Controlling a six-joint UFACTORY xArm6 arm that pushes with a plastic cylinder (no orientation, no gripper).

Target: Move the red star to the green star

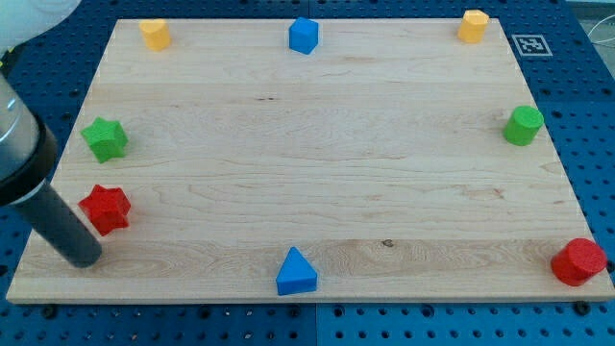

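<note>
The red star [105,209] lies near the board's left edge, toward the view's bottom. The green star [104,138] lies just above it in the view, also by the left edge, with a small gap between them. My tip [85,258] rests on the board just below and left of the red star, close to it; I cannot tell if it touches. The dark rod slants up to the view's left edge.
A wooden board [317,163] holds a yellow block [154,34] at top left, a blue block [303,36] at top middle, a yellow block [472,26] at top right, a green cylinder [524,126] at right, a red block [578,261] at bottom right, a blue triangular block [296,272] at bottom middle.
</note>
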